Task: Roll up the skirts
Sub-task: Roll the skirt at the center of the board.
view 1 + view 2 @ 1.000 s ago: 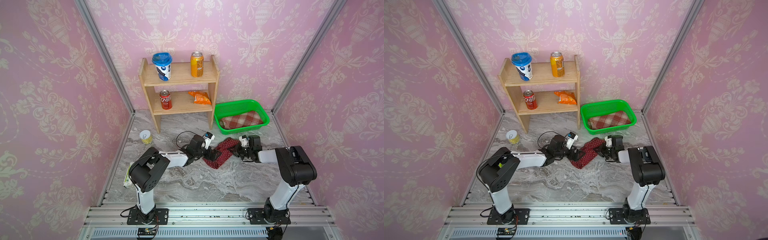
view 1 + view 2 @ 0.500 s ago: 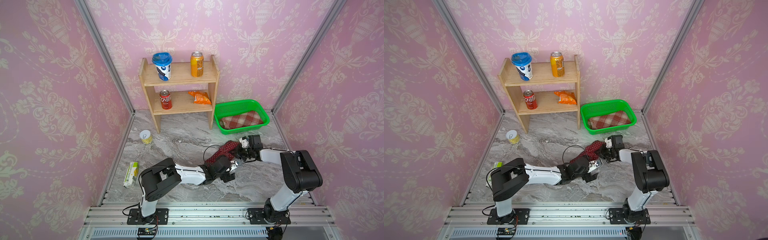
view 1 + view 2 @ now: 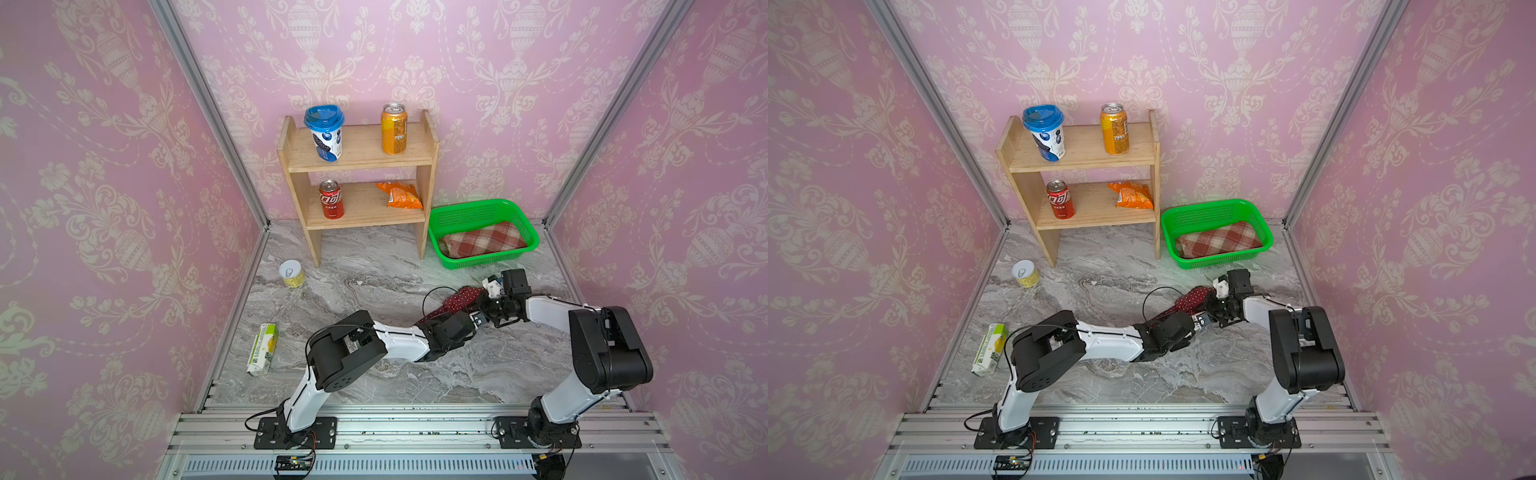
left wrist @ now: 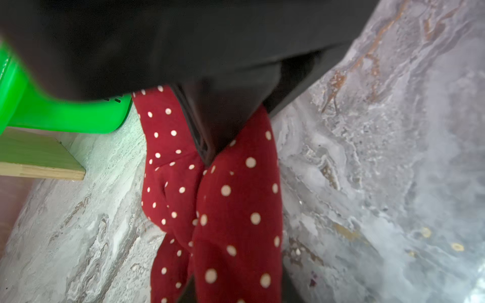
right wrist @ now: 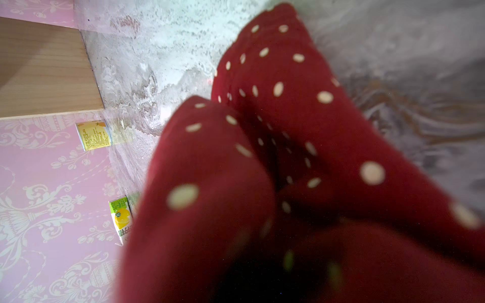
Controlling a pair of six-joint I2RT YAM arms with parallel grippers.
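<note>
The polka-dot skirt (image 3: 457,300) lies bunched in a narrow strip on the marble bench (image 3: 374,282), on its right half, a little in front of the green basket (image 3: 490,262). My left gripper (image 3: 471,322) sits at the strip's nearer end; in the left wrist view the dotted cloth (image 4: 236,210) runs between two dark fingers at the frame's lower edge, so I read it as pinching the skirt. My right gripper (image 3: 490,309) meets it from the right edge's side, low over the same cloth. Red folds fill its wrist view (image 5: 315,105) and hide the fingers, so I cannot tell whether it is spread or closed. The plaid skirt (image 3: 484,243) lies folded inside the basket in the back right corner. A wooden shelf (image 3: 357,216) stands at the back edge just beside the basket, a small tin (image 3: 291,274) near the back left corner, and a drink carton (image 3: 262,349) by the left edge
</note>
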